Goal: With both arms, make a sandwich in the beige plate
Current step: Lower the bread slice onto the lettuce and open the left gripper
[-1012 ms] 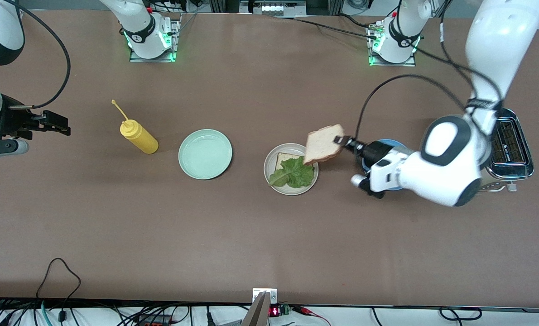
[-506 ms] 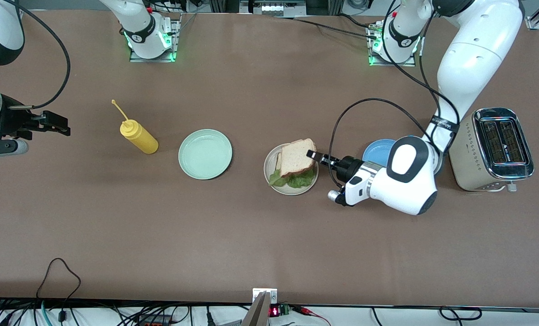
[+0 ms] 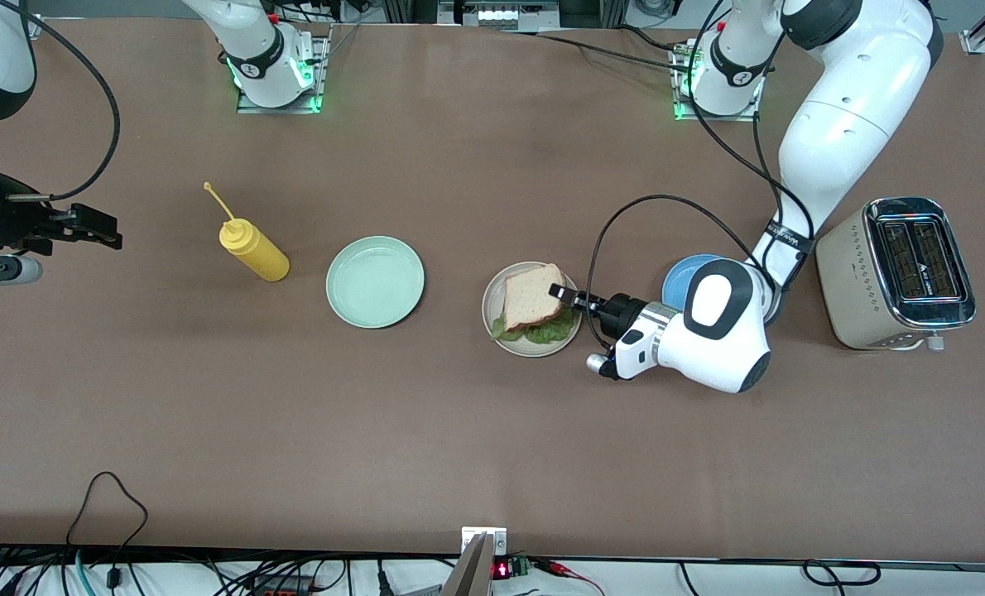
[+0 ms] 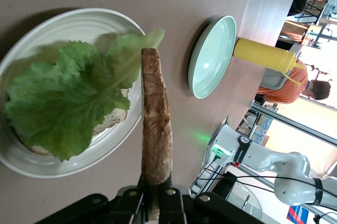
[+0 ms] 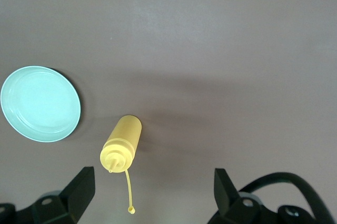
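Observation:
The beige plate sits mid-table and holds a bread slice under a ruffled green lettuce leaf. My left gripper is shut on a second bread slice and holds it low over the lettuce, at the plate's edge toward the left arm's end. In the left wrist view the held slice shows edge-on between the fingers, above the lettuce and the plate. My right gripper is open and empty, waiting at the right arm's end of the table.
A mint-green plate and a yellow squeeze bottle lie between the beige plate and the right gripper. A blue plate is partly hidden by the left arm. A toaster stands at the left arm's end.
My left gripper has carried the bread slice from beside the plate down over the lettuce, tilting it flatter. The right arm has barely moved.

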Tool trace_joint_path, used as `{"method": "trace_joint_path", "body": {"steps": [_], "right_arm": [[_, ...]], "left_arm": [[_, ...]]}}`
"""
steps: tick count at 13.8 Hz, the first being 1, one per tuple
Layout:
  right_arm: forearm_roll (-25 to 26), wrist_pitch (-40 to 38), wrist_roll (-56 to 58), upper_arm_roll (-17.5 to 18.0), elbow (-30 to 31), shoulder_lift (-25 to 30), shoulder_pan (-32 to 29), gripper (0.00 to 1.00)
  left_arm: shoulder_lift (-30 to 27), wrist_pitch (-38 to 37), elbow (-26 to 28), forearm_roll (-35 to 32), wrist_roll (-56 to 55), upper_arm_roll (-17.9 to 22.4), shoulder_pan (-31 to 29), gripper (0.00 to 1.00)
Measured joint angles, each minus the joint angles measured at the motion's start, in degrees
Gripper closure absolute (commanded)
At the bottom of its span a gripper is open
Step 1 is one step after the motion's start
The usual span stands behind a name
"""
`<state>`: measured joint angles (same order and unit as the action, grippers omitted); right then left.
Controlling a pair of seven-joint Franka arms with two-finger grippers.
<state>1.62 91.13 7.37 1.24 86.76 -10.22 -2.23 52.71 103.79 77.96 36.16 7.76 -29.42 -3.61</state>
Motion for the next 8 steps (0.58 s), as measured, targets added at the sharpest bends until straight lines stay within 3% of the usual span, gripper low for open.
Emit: {"method": "trace_joint_path", "body": {"steps": [8], "right_arm": [[-2.63, 0.03, -0.45, -0.03, -0.07, 0.0, -0.22, 0.0]], "left_arm": [[3.1, 0.75, 0.04, 0.0, 5.43, 1.2, -0.49, 0.99]]}}
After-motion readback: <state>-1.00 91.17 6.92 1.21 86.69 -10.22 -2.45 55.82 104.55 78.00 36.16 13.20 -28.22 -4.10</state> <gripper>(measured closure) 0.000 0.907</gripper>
